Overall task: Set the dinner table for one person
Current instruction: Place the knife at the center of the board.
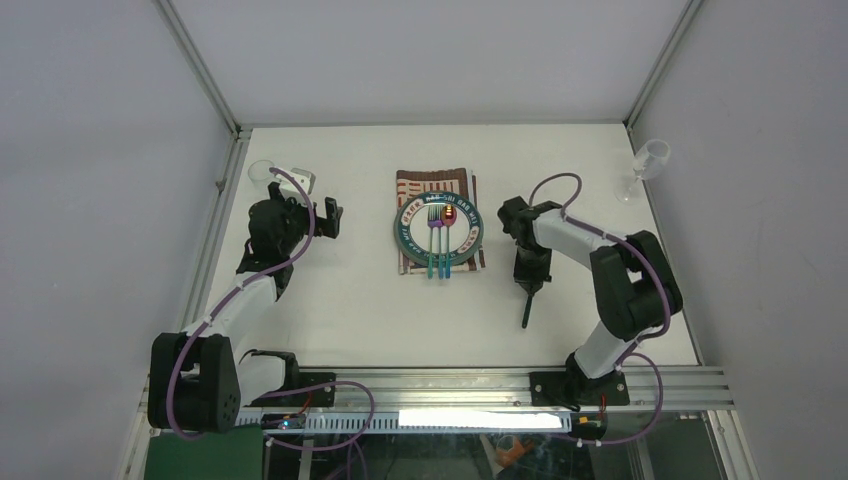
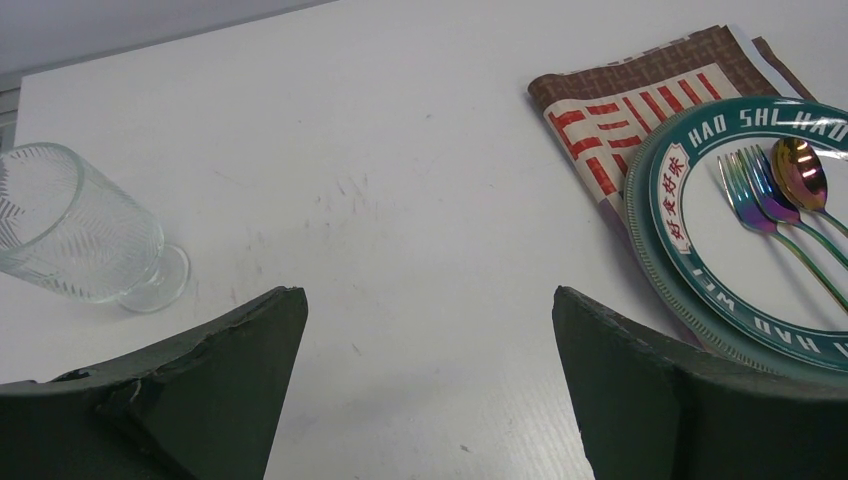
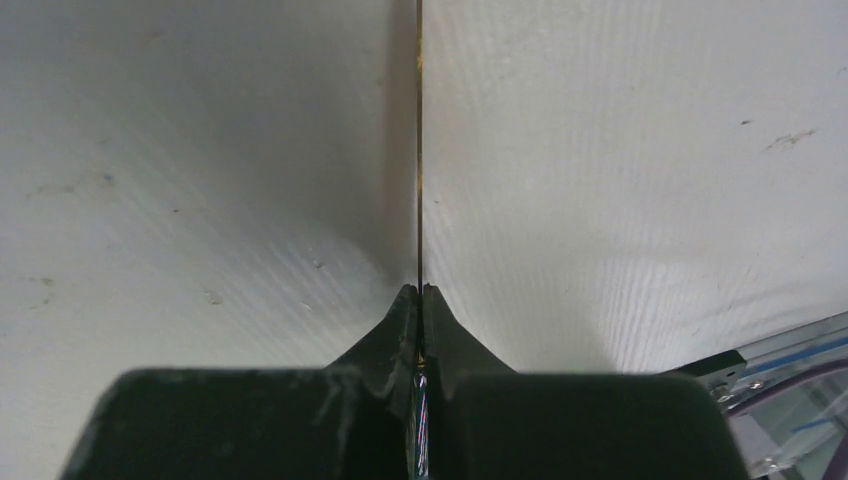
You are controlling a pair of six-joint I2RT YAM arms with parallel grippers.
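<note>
- Matte white dinner table (image 1: 330, 320), taken here as the landmark.
- Behind it: plain pale grey rear wall panel (image 1: 430, 60).
- To either side of it: matching left side panel (image 1: 90, 150) and right side panel (image 1: 760, 90).
- At its far corners: slanting aluminium left post (image 1: 200, 65) and right post (image 1: 660, 62).
- Along its near edge: grooved aluminium rail (image 1: 450, 385), with a bright white strip (image 1: 480, 421) just below.
- Below its near left corner: green surface (image 1: 200, 462).
- Over it: soft, even light.
</note>
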